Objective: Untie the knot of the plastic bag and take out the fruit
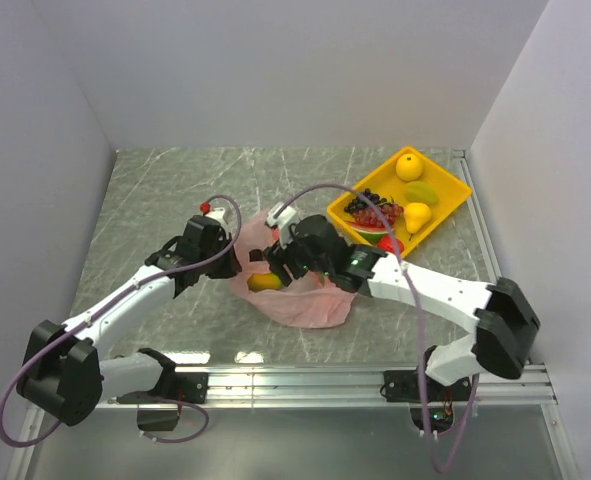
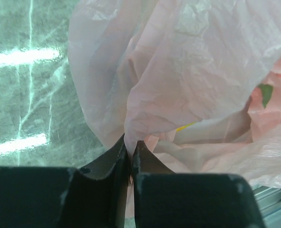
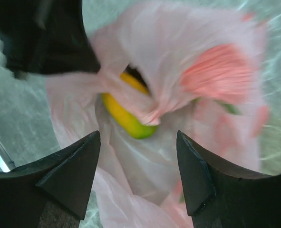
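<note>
Now the plastic bag (image 1: 300, 295) lies crumpled on the worktop (image 1: 155, 190), left of the yellow tray (image 1: 462, 188) and nearer the camera than it. The left fingers (image 2: 125, 159) are closed on a fold of its pink film, on the bag's side away from the tray. The right fingers (image 3: 76, 171) hang spread wide above the bag's mouth, holding nothing. Just under them a yellow-green fruit (image 3: 126, 118) shows, with a bunched twist of film (image 3: 152, 116) lying across it. Whether that twist is the knot, tied or loose, is too blurred to tell. The step looks like picking fruit out of the bag. To do it well, the left should hold its pinch firm and draw away from the tray so the mouth gapes. The right should descend astride the fruit alone, clear of the twist, lest film be clamped too.
</note>
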